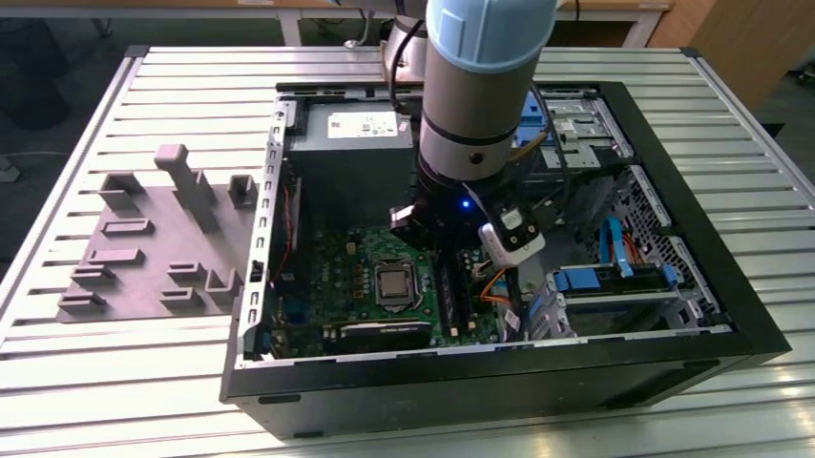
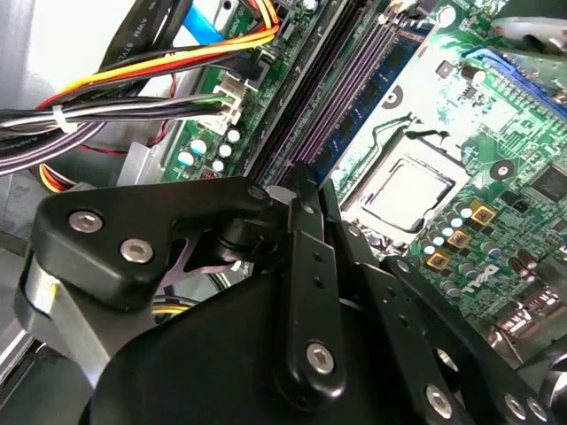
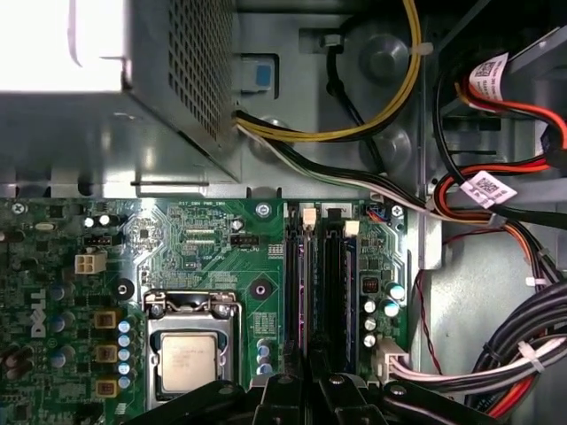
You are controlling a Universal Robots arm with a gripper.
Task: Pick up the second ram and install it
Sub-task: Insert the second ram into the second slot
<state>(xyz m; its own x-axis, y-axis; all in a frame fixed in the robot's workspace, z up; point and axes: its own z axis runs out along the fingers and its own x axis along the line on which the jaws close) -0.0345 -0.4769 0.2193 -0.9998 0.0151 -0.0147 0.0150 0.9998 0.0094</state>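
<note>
Exterior view, left to right: grey plastic holder block tray point(image 1: 159, 253) on slatted metal table point(image 1: 76, 382), then open black PC case point(image 1: 713, 315) w/ green motherboard point(image 1: 338, 286). Black gripper point(image 1: 440, 250) is down inside case, over long black slot rails point(image 3: 323, 283). Second ram, thin dark memory stick point(image 3: 303, 292), stands in a rail. Fingers nearly closed; can't tell grip.

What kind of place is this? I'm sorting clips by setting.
Probably a lab or workshop bench for computer assembly: an open computer case lies on a slatted metal table, a grey holder tray sits beside it, and a robot arm reaches over the motherboard.
</note>
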